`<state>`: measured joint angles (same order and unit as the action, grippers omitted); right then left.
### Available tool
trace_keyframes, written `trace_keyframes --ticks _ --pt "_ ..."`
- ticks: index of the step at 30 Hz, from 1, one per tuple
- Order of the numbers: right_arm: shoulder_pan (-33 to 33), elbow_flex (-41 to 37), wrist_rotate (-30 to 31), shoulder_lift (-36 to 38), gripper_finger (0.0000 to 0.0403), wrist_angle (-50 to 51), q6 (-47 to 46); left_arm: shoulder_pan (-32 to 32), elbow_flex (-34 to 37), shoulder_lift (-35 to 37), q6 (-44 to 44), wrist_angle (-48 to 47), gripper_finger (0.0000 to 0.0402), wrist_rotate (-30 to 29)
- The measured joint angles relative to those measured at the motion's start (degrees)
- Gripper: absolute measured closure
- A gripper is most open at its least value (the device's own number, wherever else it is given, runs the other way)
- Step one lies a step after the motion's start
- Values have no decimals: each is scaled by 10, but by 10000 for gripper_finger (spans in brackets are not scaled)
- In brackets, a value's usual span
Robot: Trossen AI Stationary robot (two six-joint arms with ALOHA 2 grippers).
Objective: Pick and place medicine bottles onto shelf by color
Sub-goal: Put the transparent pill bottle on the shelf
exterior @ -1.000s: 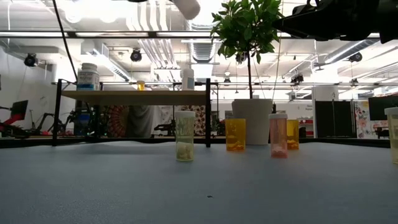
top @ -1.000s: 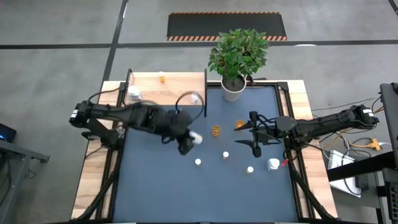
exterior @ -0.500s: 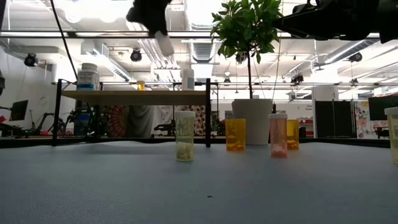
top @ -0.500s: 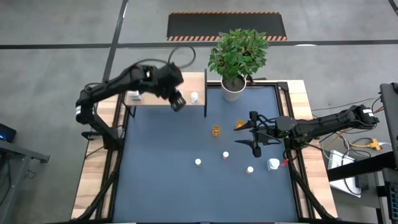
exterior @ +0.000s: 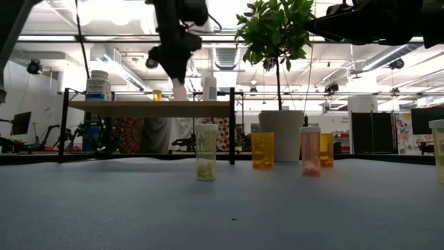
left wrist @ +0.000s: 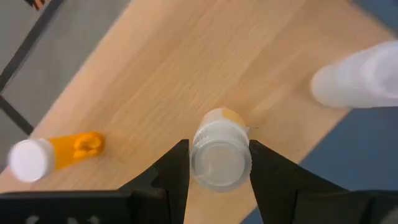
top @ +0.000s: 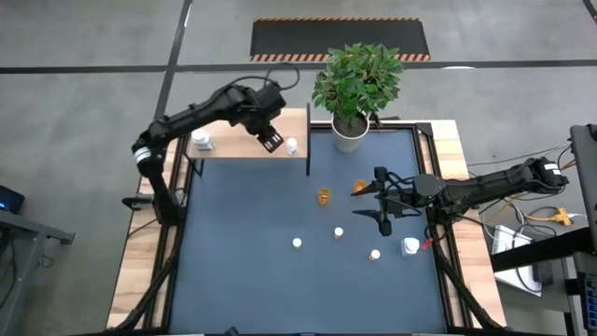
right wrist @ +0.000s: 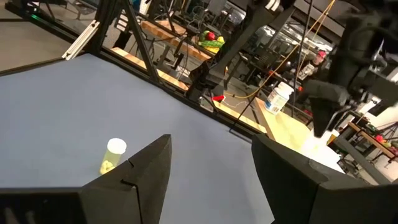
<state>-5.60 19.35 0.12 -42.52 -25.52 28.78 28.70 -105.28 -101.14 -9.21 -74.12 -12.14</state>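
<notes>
A pale-capped bottle [left wrist: 221, 155] is clamped between the narrowly parted fingers [left wrist: 177, 171] of the left gripper [top: 270, 140], which is held over the light wood shelf [top: 233, 140] near its right end. On the board just beside it a white bottle [top: 292, 146] is seen, with an orange bottle [left wrist: 56, 152] and a larger white bottle [top: 201, 142] farther along. The right gripper [top: 384, 201] is held half open and empty above the blue table [top: 242, 271], where several small bottles [top: 324, 196] are scattered beside a potted plant [top: 354, 89].

Bright ceiling strip lights [exterior: 388, 38] glare in the low view; the near white bottle [left wrist: 360, 78] is blurred.
</notes>
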Motion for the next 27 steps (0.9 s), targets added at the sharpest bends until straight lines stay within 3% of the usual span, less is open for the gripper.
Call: trace_keyframes --ticks 16,27 --pt "0 0 0 0 188 0 2 1 -16 -18 24 13 212 0" --pt "0 0 0 0 188 0 0 -1 -19 0 54 10 205 -2"
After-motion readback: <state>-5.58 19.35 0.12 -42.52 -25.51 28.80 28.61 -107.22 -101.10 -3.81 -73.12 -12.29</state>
